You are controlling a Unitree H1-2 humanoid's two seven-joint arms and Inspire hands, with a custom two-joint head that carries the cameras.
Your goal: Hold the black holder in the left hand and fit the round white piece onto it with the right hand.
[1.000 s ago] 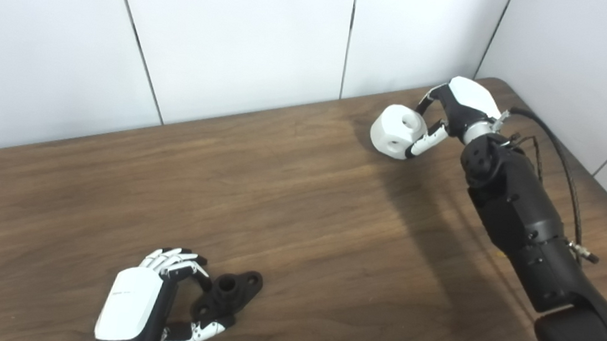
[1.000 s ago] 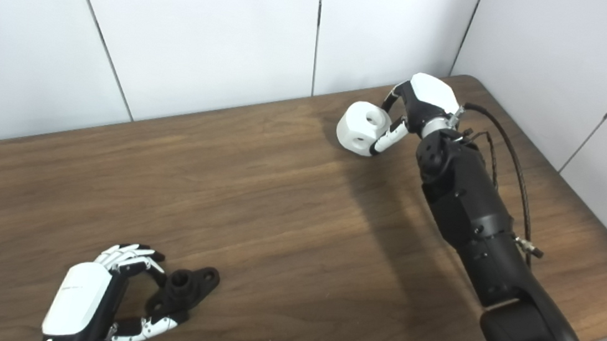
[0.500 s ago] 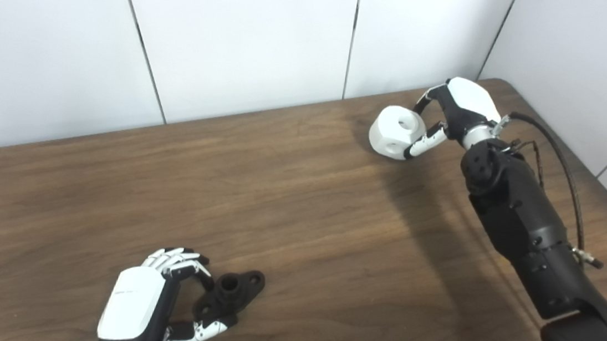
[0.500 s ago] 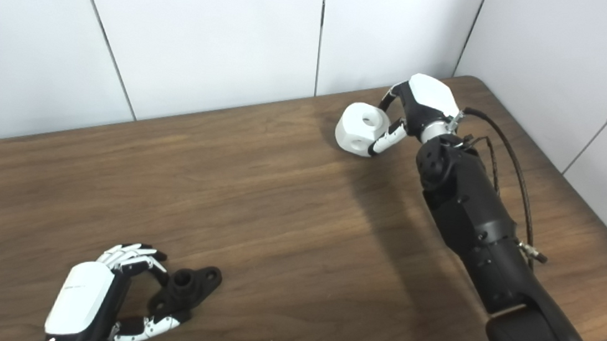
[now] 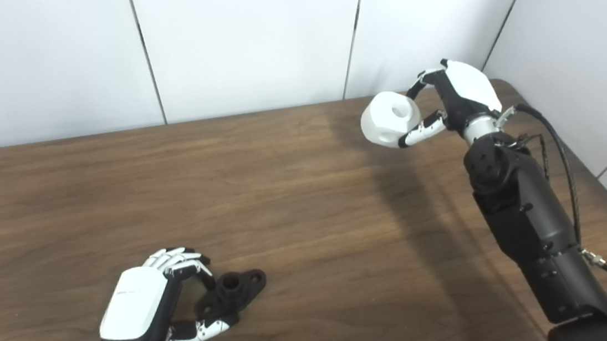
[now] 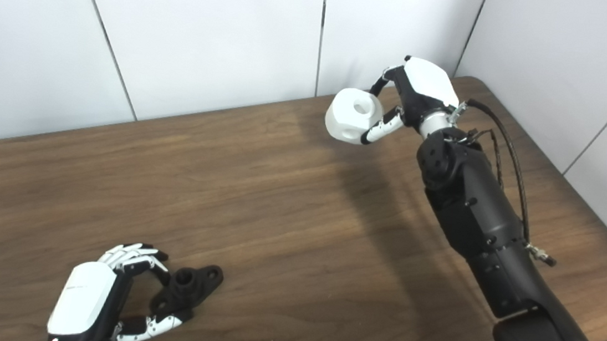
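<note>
Well, the dark wooden table (image 5: 300,209) sits in a corner of white panelled walls (image 5: 238,36). The left hand (image 5: 143,305) curls around the black holder (image 5: 230,294) near the front; the right hand (image 5: 458,96) clamps the white piece (image 5: 389,117), raised near the back.

Both head cameras, set side by side, look steeply down across the same wooden tabletop (image 5: 300,203) toward white wall panels (image 6: 211,33).
</note>
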